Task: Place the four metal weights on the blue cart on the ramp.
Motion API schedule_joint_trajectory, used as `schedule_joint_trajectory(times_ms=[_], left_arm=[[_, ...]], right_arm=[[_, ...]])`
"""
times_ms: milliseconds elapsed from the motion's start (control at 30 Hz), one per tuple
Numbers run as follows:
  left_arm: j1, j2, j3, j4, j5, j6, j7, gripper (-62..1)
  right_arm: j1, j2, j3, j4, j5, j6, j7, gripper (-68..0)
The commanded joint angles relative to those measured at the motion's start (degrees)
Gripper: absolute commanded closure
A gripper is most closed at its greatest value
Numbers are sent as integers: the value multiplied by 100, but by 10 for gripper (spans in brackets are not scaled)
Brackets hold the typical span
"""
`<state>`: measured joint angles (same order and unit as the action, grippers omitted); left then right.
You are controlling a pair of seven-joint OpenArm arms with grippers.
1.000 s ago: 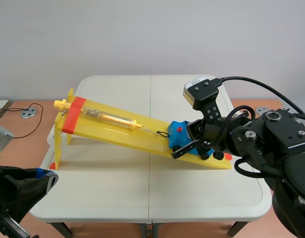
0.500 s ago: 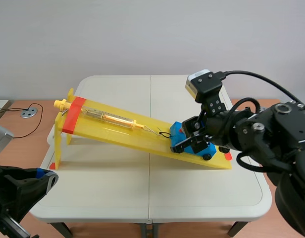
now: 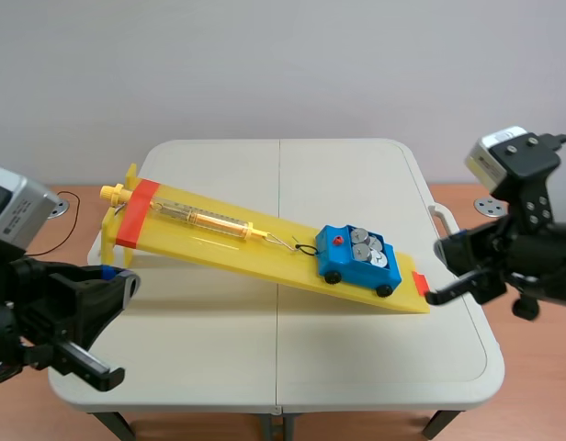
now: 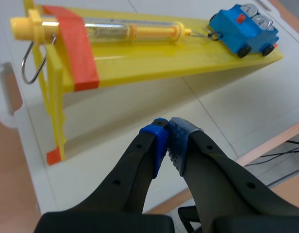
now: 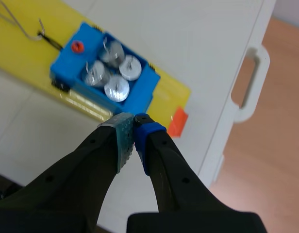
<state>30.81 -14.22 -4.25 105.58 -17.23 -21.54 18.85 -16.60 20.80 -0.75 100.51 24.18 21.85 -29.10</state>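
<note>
four weights [image 5: 116,88] sit in the blue cart [image 3: 355,258] low on the ramp [image 3: 228,248]; the left wrist view seems to cut some off. the left gripper [image 4: 168,127] and right gripper [image 5: 134,119] are pinched closed, empty.

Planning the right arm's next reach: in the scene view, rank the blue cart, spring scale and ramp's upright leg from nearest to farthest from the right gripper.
From the right gripper:
1. blue cart, at the low end of the ramp
2. spring scale, along its upper half
3. upright leg, under its high end
</note>
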Motion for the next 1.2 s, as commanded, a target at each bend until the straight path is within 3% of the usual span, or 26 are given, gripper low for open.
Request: schedule_joint_trajectory(times_ms=[0, 200, 400, 600, 767, 967, 1167], left_arm=[[-280, 197, 273, 393, 63, -219, -529, -31], [-737, 509, 791, 391, 769, -114, -546, -29], [-1202, 708, 1246, 304, 1416, 330, -608, -29], [-1790, 905, 1578, -256, 1976, 761, -678, -29], [-2288, 1095, 1711, -748, 2424, 1163, -734, -29], [-2723, 1152, 1716, -1233, 2597, 1502, -748, -29], [-2796, 1147, 1705, -1394, 2675, 1609, -745, -29]], right_arm=[[-208, 448, 514, 787, 461, 258, 409, -6], [-1279, 540, 1517, 1158, 929, 927, 273, -6], [-2258, 538, 2347, 1272, 1209, 1506, 216, -6], [-3239, 538, 2924, 1270, 1252, 2035, 219, -6], [-3869, 522, 3178, 1270, 1250, 2087, 221, -6], [-4057, 238, 3405, 1270, 1246, 2087, 216, -6], [-4054, 144, 3429, 1270, 1248, 2087, 223, -6]])
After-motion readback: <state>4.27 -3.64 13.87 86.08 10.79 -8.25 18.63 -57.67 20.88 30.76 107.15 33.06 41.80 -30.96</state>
